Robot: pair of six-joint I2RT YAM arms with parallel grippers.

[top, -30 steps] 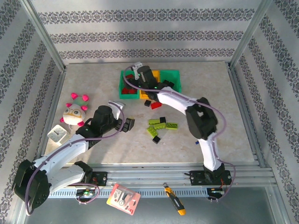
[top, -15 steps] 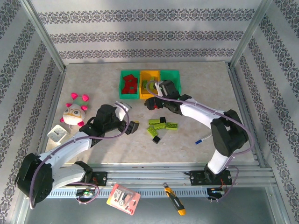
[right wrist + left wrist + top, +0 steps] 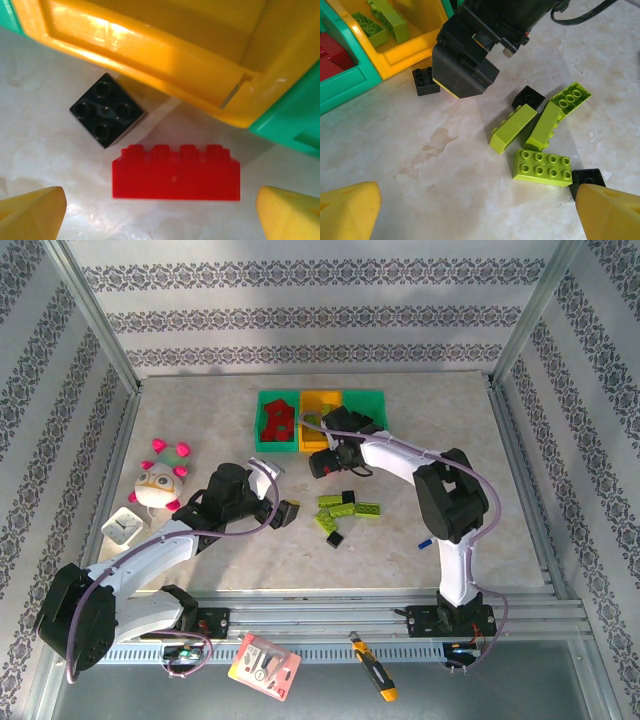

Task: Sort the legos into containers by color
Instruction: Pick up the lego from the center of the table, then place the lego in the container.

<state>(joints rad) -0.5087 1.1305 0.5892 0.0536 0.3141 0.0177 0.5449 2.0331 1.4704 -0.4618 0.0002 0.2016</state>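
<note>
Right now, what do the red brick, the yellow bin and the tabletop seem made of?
Red brick: likely moulded hard plastic, smooth, faintly matte; crisp studs, even colour.
Yellow bin: probably glossy plastic; bright highlights along its rim.
Tabletop: pale veined marble look with soft sheen; stone or printed laminate, can't tell.

1. Top cam: high up behind the arm bases [image 3: 445, 618], tilted down and forward, whole table [image 3: 440, 440] in frame.
2. Left wrist cam: fairly near, angled down at the lime bricks [image 3: 542, 167], yellow bin [image 3: 405, 55] at top left.
3. Right wrist cam: very close, straight down on a red brick [image 3: 175, 172] and black brick [image 3: 106, 111]; shares that bin's front wall.
</note>
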